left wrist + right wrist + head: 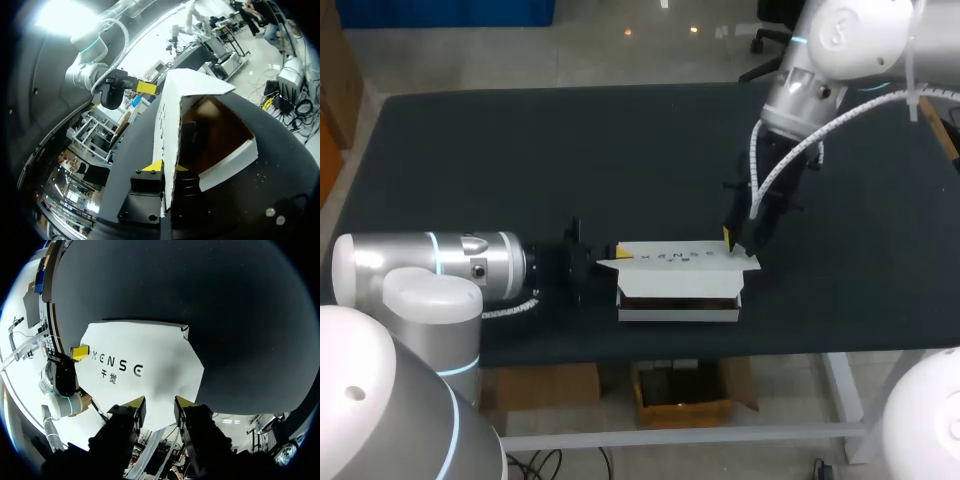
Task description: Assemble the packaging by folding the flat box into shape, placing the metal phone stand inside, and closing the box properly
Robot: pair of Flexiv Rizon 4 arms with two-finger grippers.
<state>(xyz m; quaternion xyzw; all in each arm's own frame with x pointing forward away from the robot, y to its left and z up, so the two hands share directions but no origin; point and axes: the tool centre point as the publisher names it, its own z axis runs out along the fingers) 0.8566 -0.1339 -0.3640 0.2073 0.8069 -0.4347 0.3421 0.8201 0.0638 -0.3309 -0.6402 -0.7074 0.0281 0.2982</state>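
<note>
I see the white cardboard box [680, 300] lying open near the front edge of the black table [520, 160]. Its big white lid [675, 257] is tipped up. My left gripper [167, 168] is clamped on one end of the lid, with a yellow finger on each side. My right gripper [160, 404] is at the lid's other end, its fingers apart and the lid just ahead of them. Something dark [189, 142] sits inside the brown box. I cannot tell what it is.
</note>
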